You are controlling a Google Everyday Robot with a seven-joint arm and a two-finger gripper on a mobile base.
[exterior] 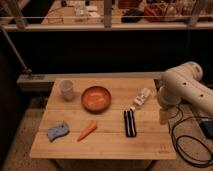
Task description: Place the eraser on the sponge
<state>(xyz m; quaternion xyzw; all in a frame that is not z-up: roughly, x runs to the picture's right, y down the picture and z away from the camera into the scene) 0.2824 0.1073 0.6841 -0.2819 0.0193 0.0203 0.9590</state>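
My pincer (164, 117) hangs at the right edge of the bench (100, 146), its state I cannot tell; eraser (130, 123) lies well apart from sponge (58, 131), carrot (87, 130) between.

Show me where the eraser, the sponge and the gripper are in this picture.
eraser (130, 123): camera view, middle of the black striped block.
sponge (58, 131): camera view, centre of its blue-grey top.
gripper (164, 117): camera view, its lower end, hanging right of the eraser.
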